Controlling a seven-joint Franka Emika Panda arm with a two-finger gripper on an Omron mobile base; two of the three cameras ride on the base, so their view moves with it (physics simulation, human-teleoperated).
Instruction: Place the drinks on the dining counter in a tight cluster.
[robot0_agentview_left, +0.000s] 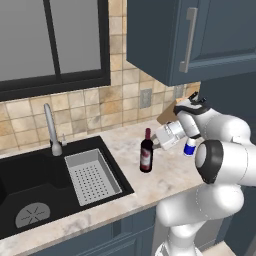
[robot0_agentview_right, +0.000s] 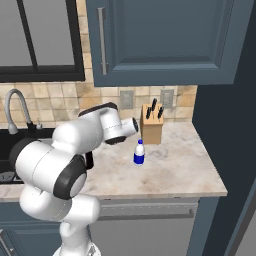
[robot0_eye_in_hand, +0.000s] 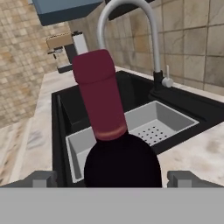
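The claw (robot0_eye_in_hand: 112, 178), fingers apart, frames the wine bottle (robot0_agentview_left: 146, 152) beside the sink (robot0_agentview_left: 30, 187); next it likely closes on the bottle.

Wine bottle (robot0_eye_in_hand: 114, 144) between open jaws

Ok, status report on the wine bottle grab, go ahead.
Gripper open, jaws either side of wine bottle. Bottle upright on sink counter, not gripped yet. Small water bottle stands apart, clear of approach.
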